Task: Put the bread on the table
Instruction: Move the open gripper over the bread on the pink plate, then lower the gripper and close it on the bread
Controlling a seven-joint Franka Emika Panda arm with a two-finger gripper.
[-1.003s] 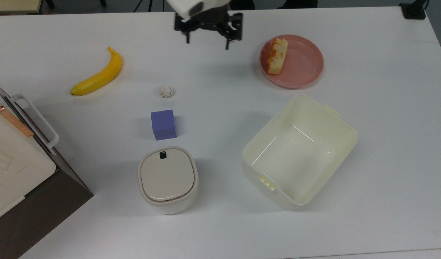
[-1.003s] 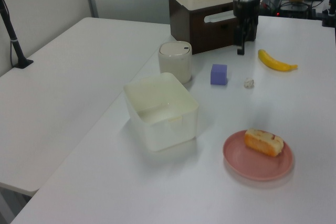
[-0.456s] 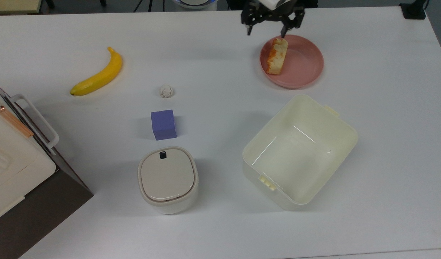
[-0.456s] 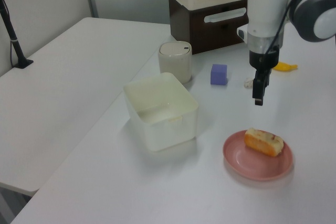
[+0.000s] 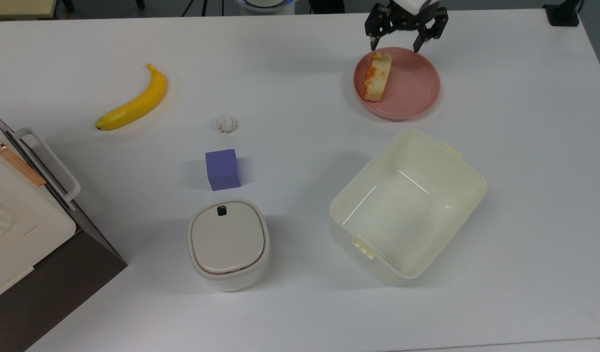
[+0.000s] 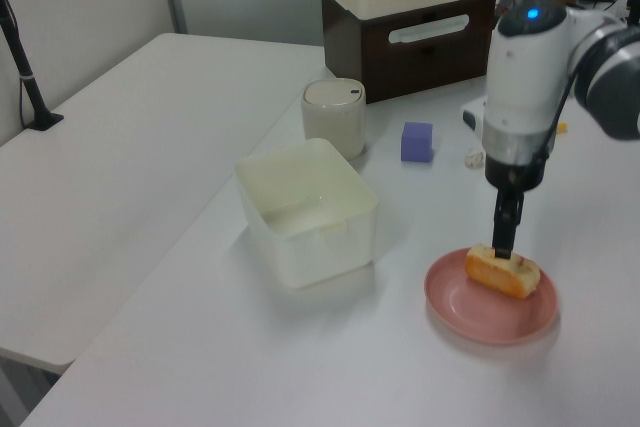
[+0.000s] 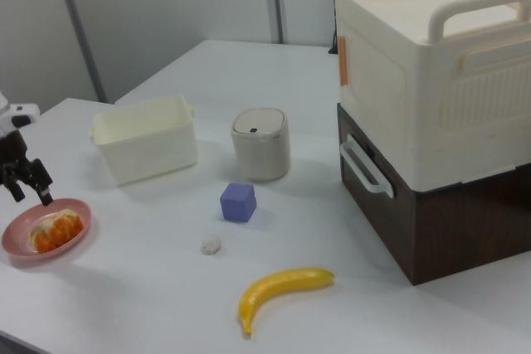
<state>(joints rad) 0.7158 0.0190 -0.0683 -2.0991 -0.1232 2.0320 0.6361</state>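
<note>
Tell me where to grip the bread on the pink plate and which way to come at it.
Grip the bread across its narrow width, near mid-length, coming straight down from above. It lies flat and elongated on the pink plate, toward the top view's left side of it, so its long sides are free for the fingers. The open gripper hangs near its far end already; the plate's raised rim would likely hinder a sideways approach.
</note>
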